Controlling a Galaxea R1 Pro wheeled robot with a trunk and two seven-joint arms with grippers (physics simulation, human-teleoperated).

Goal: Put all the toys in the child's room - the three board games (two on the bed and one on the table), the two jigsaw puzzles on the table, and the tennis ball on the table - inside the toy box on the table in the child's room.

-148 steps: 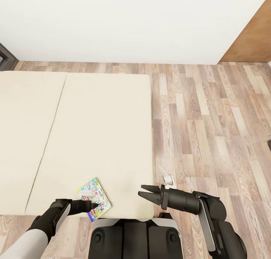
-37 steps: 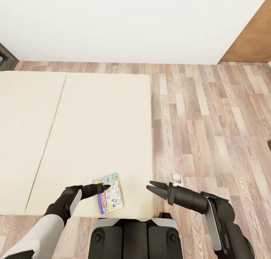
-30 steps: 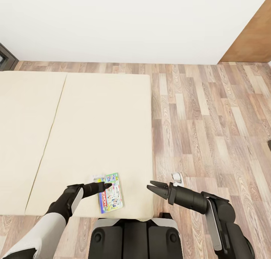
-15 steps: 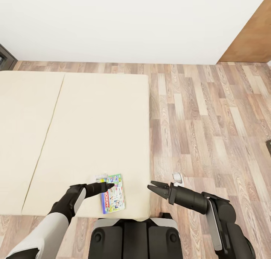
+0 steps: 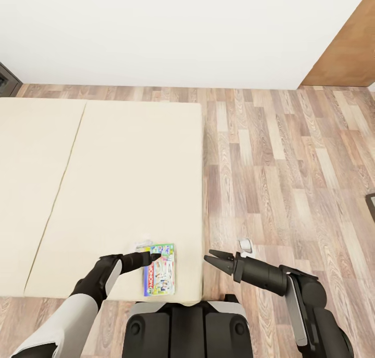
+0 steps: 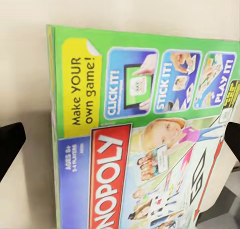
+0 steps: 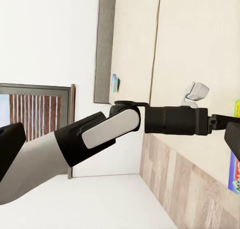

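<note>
The green Monopoly board game (image 5: 159,270) lies flat on the beige bed (image 5: 130,181), near its front right corner. My left gripper (image 5: 151,255) is at the box's far left corner. In the left wrist view the box (image 6: 150,154) spans the space between the two wide-apart fingers, so the gripper (image 6: 120,139) is open. My right gripper (image 5: 216,257) hangs open and holds nothing, just off the bed's right edge above the floor. In the right wrist view a second small colourful box (image 7: 114,82) lies on the bed by the grey headboard (image 7: 104,44).
Wood-plank floor (image 5: 281,165) stretches to the right of the bed. A white wall (image 5: 172,30) runs behind, with a brown wooden panel (image 5: 349,51) at the far right. A dark object (image 5: 371,206) sits at the right edge, and a dark window frame (image 5: 5,79) at the left.
The Monopoly box has slid right towards the bed's corner and turned straighter, with my left gripper following it. The head view has shifted slightly. The right arm has barely moved.
</note>
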